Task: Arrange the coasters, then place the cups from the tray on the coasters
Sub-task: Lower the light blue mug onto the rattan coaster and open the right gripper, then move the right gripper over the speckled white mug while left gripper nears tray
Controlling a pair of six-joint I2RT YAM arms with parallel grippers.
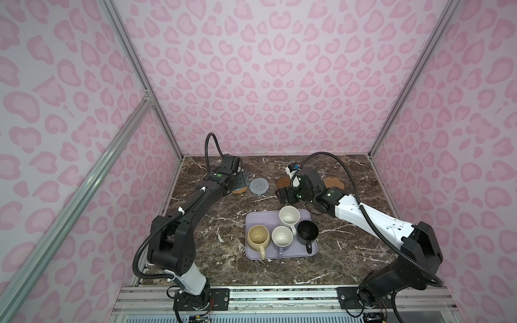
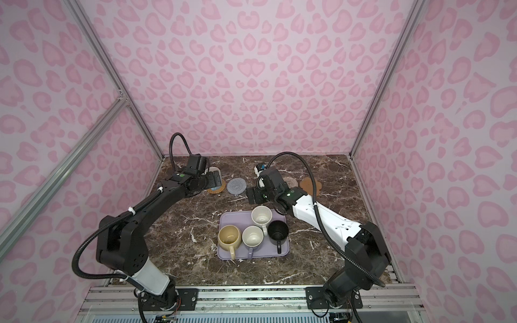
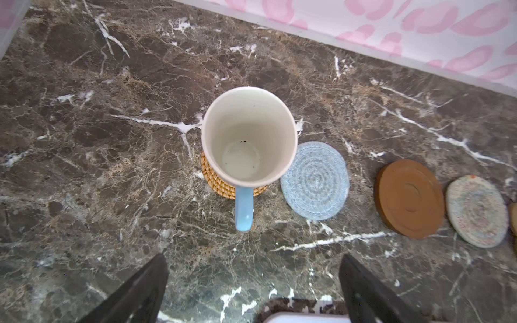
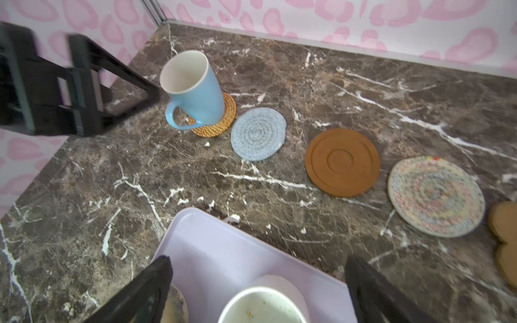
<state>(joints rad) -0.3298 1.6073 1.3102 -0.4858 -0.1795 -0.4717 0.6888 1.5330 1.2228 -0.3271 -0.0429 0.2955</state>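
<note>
The light blue cup (image 3: 249, 134) stands on the orange woven coaster (image 3: 215, 184), its handle toward my left gripper (image 3: 254, 258), which is open and clear of it. Beside it lie the grey-blue coaster (image 4: 258, 134), the brown one (image 4: 342, 162), the beige one (image 4: 436, 195) and the paw-shaped cork one (image 4: 506, 237), all bare. My right gripper (image 4: 257, 260) hangs open above the speckled white cup (image 1: 289, 215) at the tray's (image 1: 254, 221) far edge. The yellow (image 1: 258, 237), lavender (image 1: 282, 236) and black (image 1: 307, 230) cups also stand on the tray.
The coaster row runs along the back of the marble table, close to the pink patterned rear wall (image 1: 265, 125). Side walls with metal posts (image 1: 167, 134) close in the table left and right. In both top views the arms partly hide the coasters.
</note>
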